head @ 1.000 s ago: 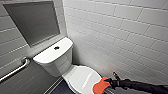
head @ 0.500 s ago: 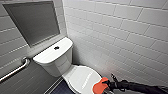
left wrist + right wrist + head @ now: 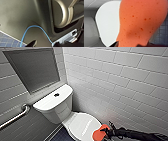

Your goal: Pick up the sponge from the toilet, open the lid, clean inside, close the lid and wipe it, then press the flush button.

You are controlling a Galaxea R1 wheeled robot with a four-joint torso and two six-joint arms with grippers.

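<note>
Right tool open at sponge, just beside edge of closed toilet lid.

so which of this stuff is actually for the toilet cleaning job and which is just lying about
For the job: sponge, beside the open right hand; toilet, lid shut; flush button on the tank top.
Just there: grab bar on the wall; grey framed panel above the tank; blue cable.
</note>
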